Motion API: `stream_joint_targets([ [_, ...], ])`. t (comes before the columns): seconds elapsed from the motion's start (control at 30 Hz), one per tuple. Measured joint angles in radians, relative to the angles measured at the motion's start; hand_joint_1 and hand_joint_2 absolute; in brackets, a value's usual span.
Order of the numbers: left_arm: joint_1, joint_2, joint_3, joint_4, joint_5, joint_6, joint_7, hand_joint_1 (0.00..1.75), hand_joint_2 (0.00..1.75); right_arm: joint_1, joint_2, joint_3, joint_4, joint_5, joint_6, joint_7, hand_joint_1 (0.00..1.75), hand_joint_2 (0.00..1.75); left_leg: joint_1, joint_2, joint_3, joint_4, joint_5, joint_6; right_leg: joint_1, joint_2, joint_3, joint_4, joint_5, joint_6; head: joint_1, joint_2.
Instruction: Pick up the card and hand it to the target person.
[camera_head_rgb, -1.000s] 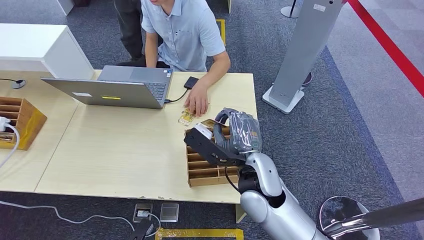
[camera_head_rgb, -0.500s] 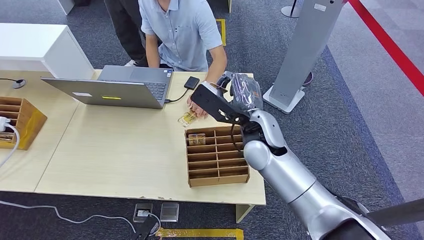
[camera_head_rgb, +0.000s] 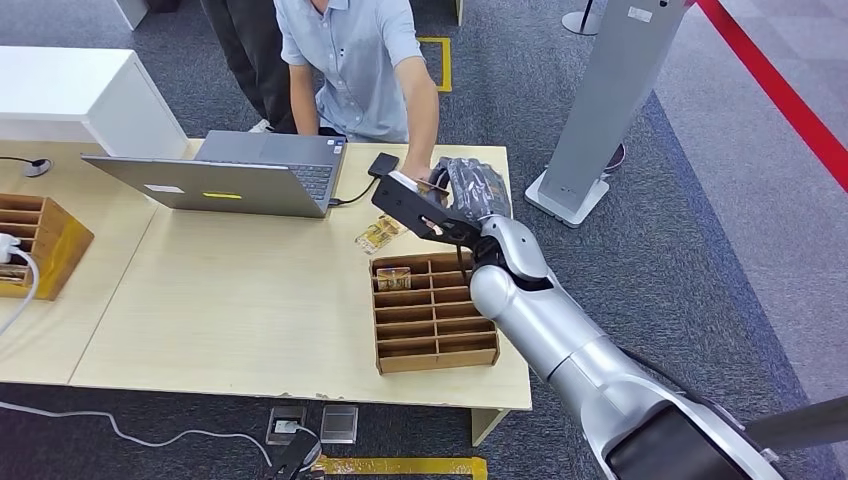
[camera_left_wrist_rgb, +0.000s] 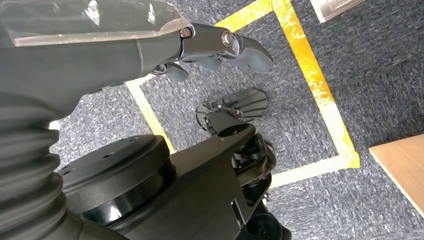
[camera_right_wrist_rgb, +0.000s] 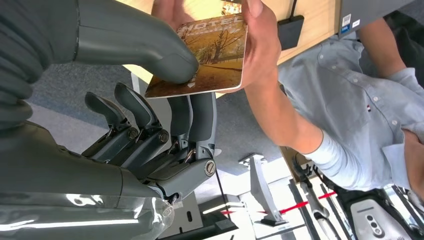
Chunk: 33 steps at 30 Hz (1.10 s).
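So the desk (camera_head_rgb: 250, 300) is the big pale wood one; a person (camera_head_rgb: 355, 50) in a light blue shirt sits at its far side, next to an open laptop (camera_head_rgb: 235, 180) with a small black device (camera_head_rgb: 382, 164) cabled to it. Nearer, right of centre, sits a wooden divider tray (camera_head_rgb: 432, 345) with one card lying in a far-left slot; a couple more cards (camera_head_rgb: 377, 234) lie loose on the desk just beyond it; a second wooden tray (camera_head_rgb: 40, 235) is over at the left edge.

The right arm reaches out over the far right part of the desk — the right hand (camera_right_wrist_rgb: 150, 75) has its thumb pressed on top of the card (camera_right_wrist_rgb: 207, 57) with fingers underneath, so it's clamped on it; the person's hand (camera_right_wrist_rgb: 257, 50) is touching that same card from the other side, fingers wrapped around its far edge. Card is up in the air between the two, above the desk.

Left hand (camera_left_wrist_rgb: 220, 47) hangs down by the carpet — fingers curled inward, holding nothing.
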Motion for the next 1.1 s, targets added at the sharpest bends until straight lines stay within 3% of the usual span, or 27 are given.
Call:
stream_joint_targets([
  [0.13,-0.002,0.000,0.000,0.000,0.000,0.001,0.000,0.00,1.75,-0.012,0.028,0.008,0.051,0.005,-0.006,-0.020,1.64,1.75,0.000,0.000,0.000,0.000,0.000,0.000,0.000,0.000,0.000,0.000,0.000,0.000,0.000,0.000],
  [0.27,-0.003,0.000,0.000,0.000,-0.001,0.000,0.000,0.00,1.75,-0.023,0.047,0.011,0.080,0.004,-0.015,-0.035,0.00,1.75,0.000,0.000,0.000,0.000,0.000,0.000,0.000,0.000,0.000,0.000,0.000,0.000,0.000,0.000],
  [0.77,-0.004,0.000,0.000,0.001,-0.010,0.006,-0.010,0.00,1.75,-0.056,0.068,0.026,0.130,-0.063,-0.072,-0.101,0.00,1.75,0.000,0.000,0.000,0.000,0.000,0.000,0.000,0.000,0.000,0.000,0.000,0.000,0.000,0.000],
  [0.93,0.001,0.000,0.001,0.001,-0.006,0.016,-0.013,0.00,1.75,-0.036,0.025,0.013,0.058,-0.152,-0.098,-0.137,0.00,1.75,0.000,0.000,0.001,0.000,0.000,0.000,0.000,0.000,0.000,0.000,0.000,0.000,0.000,0.000],
  [1.1,0.017,0.001,0.010,0.001,0.012,0.037,-0.040,0.00,1.75,0.054,-0.056,-0.011,-0.123,-0.223,-0.132,-0.131,0.00,1.75,0.000,0.000,0.001,0.000,0.000,0.000,0.000,0.000,0.000,-0.001,0.000,0.000,0.000,0.000],
])
